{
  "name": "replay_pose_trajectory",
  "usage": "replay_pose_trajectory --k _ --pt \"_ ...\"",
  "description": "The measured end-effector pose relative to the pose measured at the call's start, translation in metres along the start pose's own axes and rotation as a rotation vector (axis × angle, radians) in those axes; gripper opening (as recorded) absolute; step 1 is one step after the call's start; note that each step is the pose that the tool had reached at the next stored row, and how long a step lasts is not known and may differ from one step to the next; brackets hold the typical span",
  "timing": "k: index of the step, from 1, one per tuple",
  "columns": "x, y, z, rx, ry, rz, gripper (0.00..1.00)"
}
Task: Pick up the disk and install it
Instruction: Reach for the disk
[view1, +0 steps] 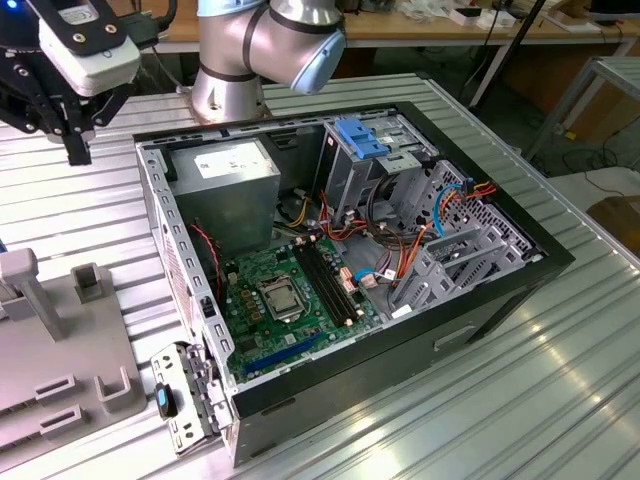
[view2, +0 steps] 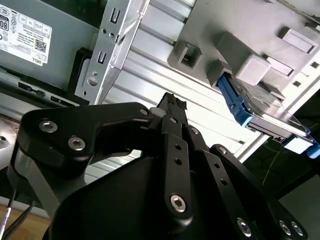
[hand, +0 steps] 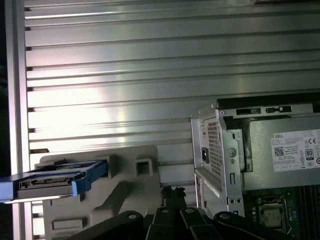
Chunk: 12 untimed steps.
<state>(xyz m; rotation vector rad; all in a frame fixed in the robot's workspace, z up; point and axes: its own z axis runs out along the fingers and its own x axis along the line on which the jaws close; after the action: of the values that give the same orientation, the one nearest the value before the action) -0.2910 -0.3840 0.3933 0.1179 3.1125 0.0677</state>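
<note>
The disk (hand: 50, 181), a dark drive in a bright blue carrier, stands on its edge in a slot of the grey fixture (hand: 125, 192) and sticks out past its edge. In the second wrist view the disk (view2: 250, 111) stands beside a grey block of the fixture (view2: 260, 30). My gripper (view1: 77, 150) hangs above the ribbed table, between the fixture and the corner of the open computer case (view1: 480, 310). In both wrist views its black fingertips (view2: 172, 103) (hand: 171, 191) meet with nothing between them, well short of the disk.
The open case holds a grey power supply (view1: 225, 170), a green motherboard (view1: 290, 300), loose cables and a grey drive cage topped by a blue bracket (view1: 365, 138). The arm's base (view1: 260, 50) stands behind the case. The fixture (view1: 60, 350) has upright blocks at the exterior view's left.
</note>
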Motion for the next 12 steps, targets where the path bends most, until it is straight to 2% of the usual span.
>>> replay_pose_trajectory --k 6,10,12 --pt "0.0205 0.0006 -0.0005 0.0001 0.0000 0.000 0.11" --pt "0.0397 0.0013 -0.0009 0.0001 0.0000 0.000 0.11" --pt "0.0462 0.0011 -0.0011 0.0001 0.0001 0.000 0.11"
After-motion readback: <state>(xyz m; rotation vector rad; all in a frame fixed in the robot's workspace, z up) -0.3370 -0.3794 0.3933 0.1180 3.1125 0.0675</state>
